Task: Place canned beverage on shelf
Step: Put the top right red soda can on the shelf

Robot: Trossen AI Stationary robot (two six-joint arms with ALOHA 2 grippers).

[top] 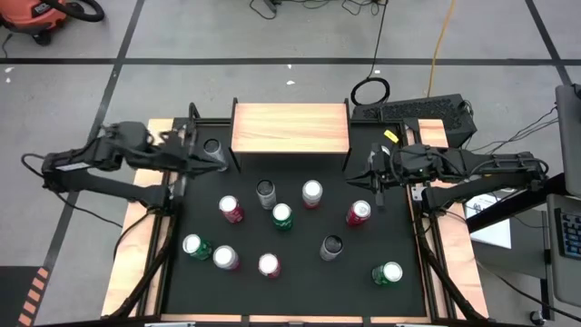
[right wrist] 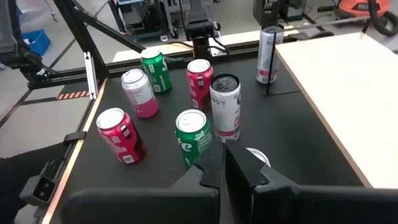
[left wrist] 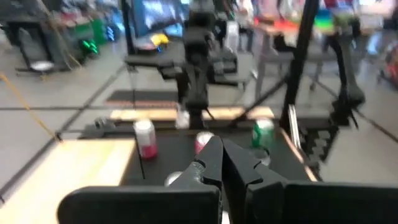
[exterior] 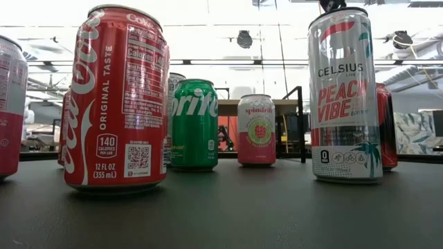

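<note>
Several beverage cans stand upright on the black mat [top: 300, 291], among them a red one [top: 232, 210], a green one [top: 282, 216] and a silver one [top: 265, 193]. A dark-topped can [top: 212, 145] stands apart at the far left, beside the shelf. The shelf [top: 290, 127], a light wood top, stands at the mat's far edge with nothing on it. My left gripper [top: 221, 163] hovers shut above the mat's far left, next to the dark-topped can. My right gripper [top: 349, 171] hovers shut above the mat's far right, by the shelf's right end. Both are empty.
In the low view a Coke can [exterior: 116, 104], a Sprite can [exterior: 194, 124], a pink can [exterior: 257, 130] and a tall Celsius can [exterior: 345, 97] stand close together on the mat. A keyboard [top: 413, 113] lies beyond the table's far right. Wooden strips edge the mat on both sides.
</note>
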